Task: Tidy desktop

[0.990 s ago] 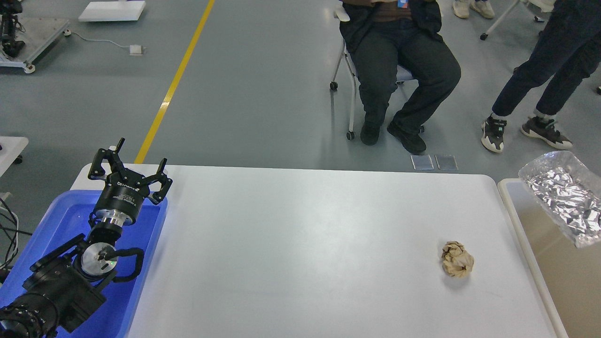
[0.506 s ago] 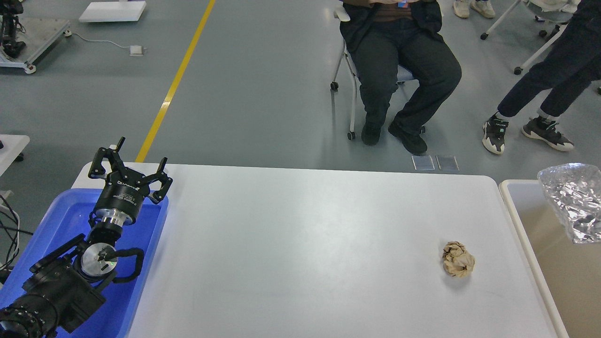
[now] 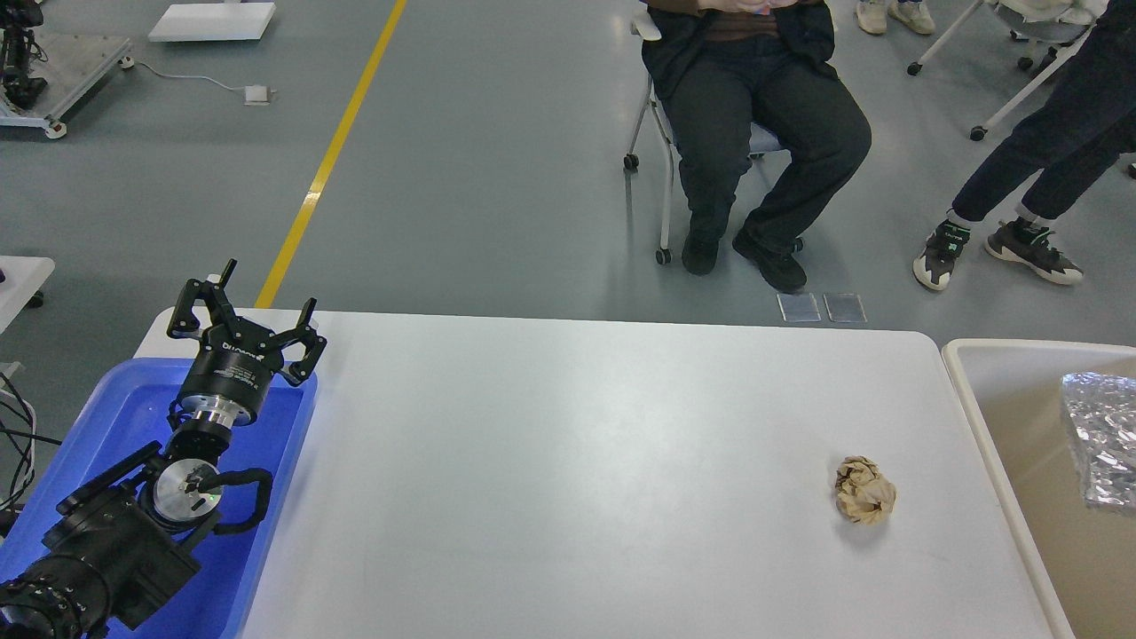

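Observation:
The desktop [image 3: 577, 461] is a wide white tabletop with rounded corners. A crumpled ball of brown paper [image 3: 863, 502] lies on it near the right side. My left gripper [image 3: 247, 300] is open and empty. It points up over the far end of the blue plastic tray [image 3: 106, 417] at the table's left edge, far from the paper ball. A crinkled silver foil bag [image 3: 1103, 441] shows at the right edge of the view over the beige-lined white bin [image 3: 985, 390]. What holds the bag is out of view. My right gripper is not in view.
A seated person [image 3: 754, 133] on a wheeled chair is beyond the table's far edge. Another person's legs [image 3: 1021, 186] are at the far right. A yellow floor line [image 3: 328, 160] runs at the back left. Cables [image 3: 18, 435] hang left of the tray.
The silver foil bag has moved right and down over the bin, now partly out of view. The standing person's legs shifted. My left arm and the paper ball have not moved.

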